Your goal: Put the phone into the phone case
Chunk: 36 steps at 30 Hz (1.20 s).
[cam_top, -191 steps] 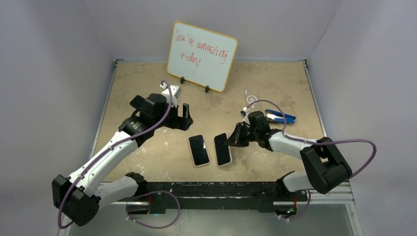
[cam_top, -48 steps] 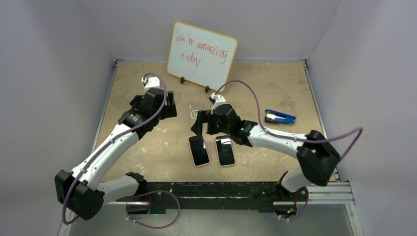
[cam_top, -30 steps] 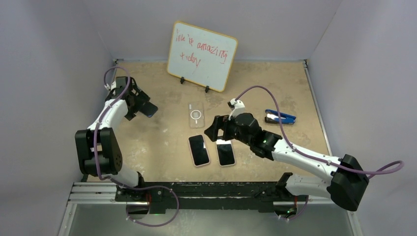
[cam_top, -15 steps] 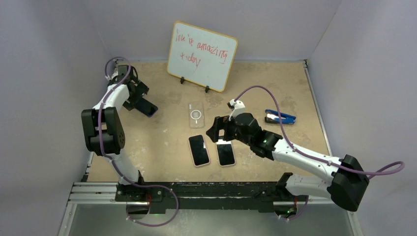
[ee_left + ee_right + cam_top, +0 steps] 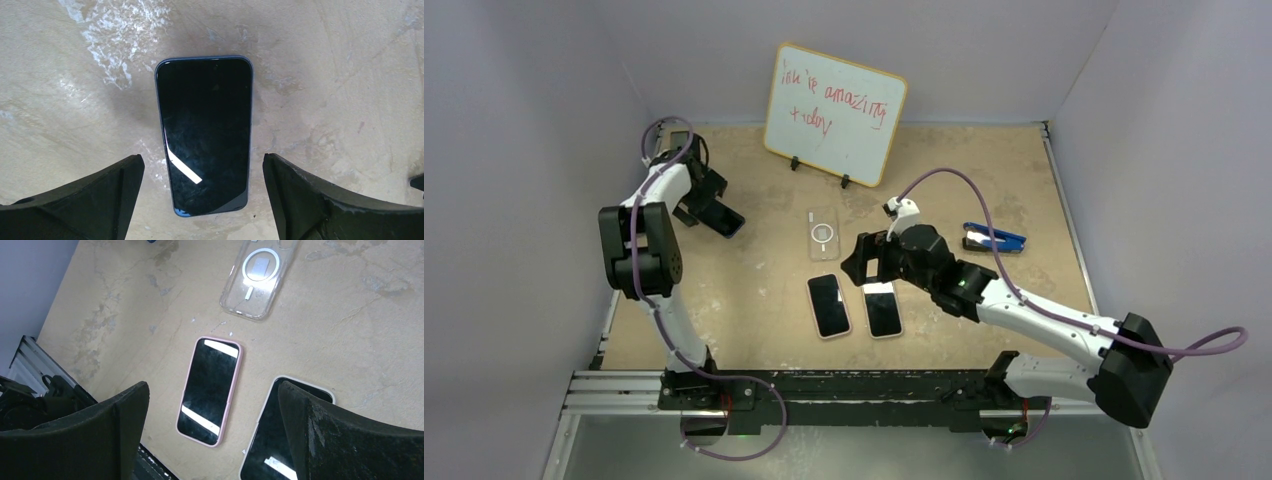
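A dark blue phone (image 5: 205, 135) lies flat, screen up, at the table's far left (image 5: 725, 219). My left gripper (image 5: 202, 167) hangs over it, open, with a finger on each side of its near end and a gap to both. The clear phone case (image 5: 823, 233) with a white ring lies empty, inner side up, mid-table; it also shows in the right wrist view (image 5: 260, 277). My right gripper (image 5: 865, 264) is open above two phones: one in a pink case (image 5: 210, 390) and one in a white case (image 5: 282, 432).
A whiteboard (image 5: 834, 113) with red writing stands at the back centre. A blue tool (image 5: 994, 238) lies behind my right arm. The grey left wall stands close to the left arm. The pink-cased phone (image 5: 828, 305) and the white-cased phone (image 5: 883, 311) lie near the front edge.
The left arm has folded back against the left wall while its gripper came down over the blue phone, jaws a touch wider. The right arm has risen and opened its gripper.
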Each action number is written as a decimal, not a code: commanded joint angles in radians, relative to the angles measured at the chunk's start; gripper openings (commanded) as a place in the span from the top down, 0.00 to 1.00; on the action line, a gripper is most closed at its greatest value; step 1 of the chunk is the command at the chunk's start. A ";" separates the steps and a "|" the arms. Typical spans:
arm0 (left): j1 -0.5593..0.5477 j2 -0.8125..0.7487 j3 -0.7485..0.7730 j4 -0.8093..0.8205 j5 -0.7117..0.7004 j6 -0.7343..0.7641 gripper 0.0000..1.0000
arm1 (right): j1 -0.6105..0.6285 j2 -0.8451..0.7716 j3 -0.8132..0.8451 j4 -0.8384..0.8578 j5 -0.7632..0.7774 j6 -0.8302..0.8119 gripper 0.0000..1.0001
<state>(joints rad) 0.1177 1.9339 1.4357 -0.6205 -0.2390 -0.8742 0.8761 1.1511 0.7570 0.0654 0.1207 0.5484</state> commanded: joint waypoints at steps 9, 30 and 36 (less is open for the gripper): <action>0.004 0.096 0.073 -0.027 0.000 -0.026 0.07 | -0.002 0.053 0.049 0.044 0.014 -0.020 0.01; -0.042 0.162 0.141 -0.148 -0.057 -0.049 0.05 | -0.002 0.040 0.043 0.032 0.065 0.045 0.01; -0.041 0.186 0.148 -0.173 -0.070 -0.067 0.09 | -0.002 0.031 0.056 0.018 0.064 0.041 0.01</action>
<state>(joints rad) 0.0780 2.0991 1.5650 -0.7376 -0.2691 -0.9173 0.8761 1.2083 0.7704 0.0803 0.1543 0.5808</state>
